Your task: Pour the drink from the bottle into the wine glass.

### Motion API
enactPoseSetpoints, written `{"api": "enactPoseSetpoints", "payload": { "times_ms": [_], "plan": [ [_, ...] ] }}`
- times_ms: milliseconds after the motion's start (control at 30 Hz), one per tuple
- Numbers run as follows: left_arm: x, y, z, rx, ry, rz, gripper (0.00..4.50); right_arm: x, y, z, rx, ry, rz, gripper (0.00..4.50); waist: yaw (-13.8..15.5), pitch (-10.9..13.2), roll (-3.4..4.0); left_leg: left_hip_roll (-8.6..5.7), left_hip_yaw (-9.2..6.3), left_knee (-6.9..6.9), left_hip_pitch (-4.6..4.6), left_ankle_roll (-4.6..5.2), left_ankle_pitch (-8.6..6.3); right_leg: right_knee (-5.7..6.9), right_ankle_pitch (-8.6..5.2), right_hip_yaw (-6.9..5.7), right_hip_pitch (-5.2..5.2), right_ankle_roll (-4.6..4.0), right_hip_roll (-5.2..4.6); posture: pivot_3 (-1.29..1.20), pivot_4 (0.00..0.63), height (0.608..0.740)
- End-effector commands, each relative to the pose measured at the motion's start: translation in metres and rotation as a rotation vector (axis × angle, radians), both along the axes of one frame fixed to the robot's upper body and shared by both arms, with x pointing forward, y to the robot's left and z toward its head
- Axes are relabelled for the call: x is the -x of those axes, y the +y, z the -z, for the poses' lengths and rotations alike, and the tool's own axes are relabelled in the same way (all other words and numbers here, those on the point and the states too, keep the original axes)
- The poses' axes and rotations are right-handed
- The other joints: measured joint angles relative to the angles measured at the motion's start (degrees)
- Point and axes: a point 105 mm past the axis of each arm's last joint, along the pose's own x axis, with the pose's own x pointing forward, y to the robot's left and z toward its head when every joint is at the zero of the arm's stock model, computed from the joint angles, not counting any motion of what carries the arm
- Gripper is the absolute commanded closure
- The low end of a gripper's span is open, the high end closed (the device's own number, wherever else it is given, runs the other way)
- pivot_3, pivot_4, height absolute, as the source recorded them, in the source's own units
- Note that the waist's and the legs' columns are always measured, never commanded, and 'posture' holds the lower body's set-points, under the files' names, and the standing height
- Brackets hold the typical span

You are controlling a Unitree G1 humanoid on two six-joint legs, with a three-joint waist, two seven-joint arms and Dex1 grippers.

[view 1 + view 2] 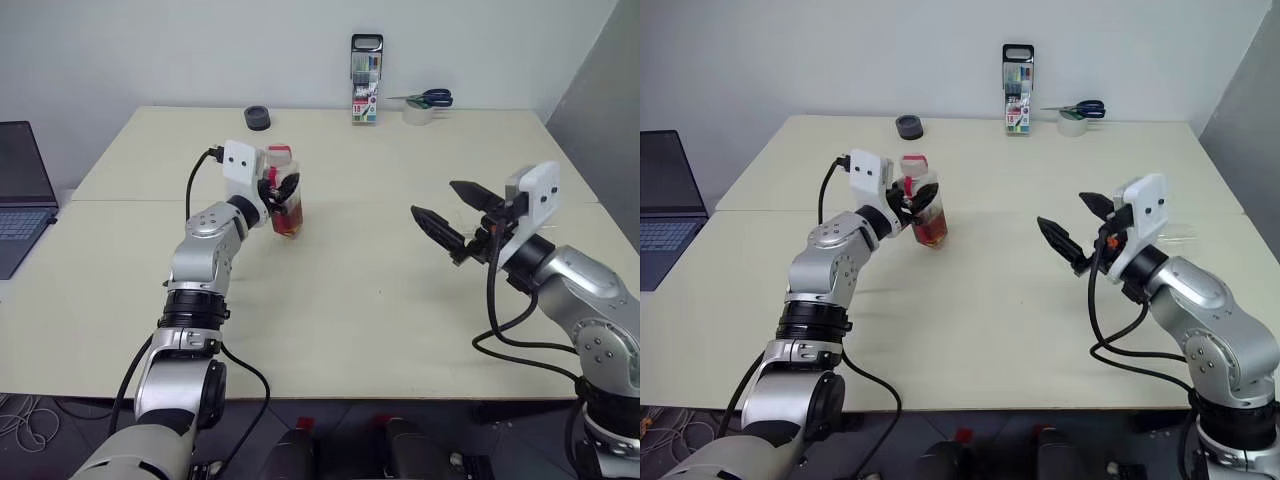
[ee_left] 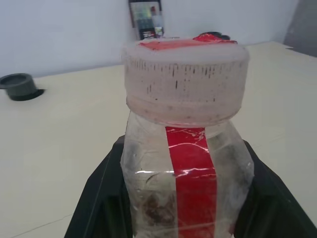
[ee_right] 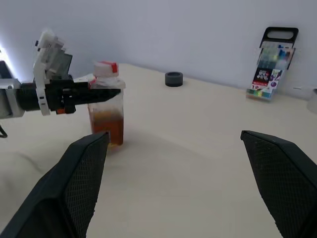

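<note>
Bottle: we saw the bottle [image 1: 285, 201] left of centre in the head frame, upright, a small clear plastic body with a vertical red label strip and a pale ribbed cap topped in red.
Drink: the drink [image 3: 106, 129], amber and translucent, filled only the lower part of the bottle.
Left hand: we found the left hand [image 1: 281, 190] clamped narrow on the bottle's upper body, its black fingers [image 2: 101, 198] pressed to either side of the plastic.
Right hand: the right hand [image 1: 455, 216] hung at the right of the frame above the desk, spread wide and holding nothing; its black fingers [image 3: 79, 183] were tapered, with a fine cross-hatched face.
Desk: the desk [image 1: 380, 300] was a smooth, matte, cream surface with a seam running across it.
Far edge: we noted a tall marker pack [image 1: 366, 80] with a black frame and handle at upper centre, blue-handled scissors [image 1: 432, 98] beside a roll of tape [image 1: 417, 113] just right of it, and a small dark round cap-like object [image 1: 257, 118] to the left.
Far left: a laptop [image 1: 20, 195] sat at the left edge.
</note>
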Motion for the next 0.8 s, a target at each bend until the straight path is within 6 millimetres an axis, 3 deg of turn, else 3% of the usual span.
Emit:
{"api": "enactPoseSetpoints", "payload": {
  "times_ms": [33, 200, 533, 800],
  "plan": [
    [0.009, -0.012, -0.025, 0.012, -0.074, 0.055, 2.6, 0.001, 0.001, -0.012, -0.024, -0.028, -0.01, 0.0, 0.0, 0.0, 0.0, 0.0, 0.0, 0.0, 0.0, 0.0, 0.0, -0.01, 0.0, 0.0, 0.0, 0.0, 0.0, 0.0, 0.15, 0.74],
    [0.016, -0.027, -0.023, 0.01, -0.059, 0.127, 2.6, 0.0, 0.005, -0.017, -0.019, -0.03, -0.027, 0.0, 0.0, 0.0, 0.0, 0.0, 0.02, 0.0, 0.0, 0.0, 0.0, 0.0, 0.01, 0.01, 0.0, -0.01, 0.0, 0.0, 0.15, 0.74],
    [0.018, -0.037, -0.022, 0.007, -0.059, 0.173, 2.6, 0.001, 0.006, -0.018, -0.009, -0.029, -0.031, 0.0, 0.0, 0.0, 0.0, 0.0, 0.02, 0.0, 0.0, 0.0, 0.0, -0.01, 0.01, 0.01, 0.0, -0.01, 0.0, 0.0, 0.15, 0.74],
    [0.027, -0.062, -0.024, -0.006, -0.069, 0.285, 2.6, -0.005, 0.008, -0.024, -0.036, -0.026, -0.029, 0.0, 0.0, 0.0, 0.0, 0.0, 0.03, 0.0, 0.0, 0.0, 0.0, 0.0, 0.01, 0.02, -0.01, -0.02, 0.0, 0.0, 0.15, 0.74]
  ]
}}
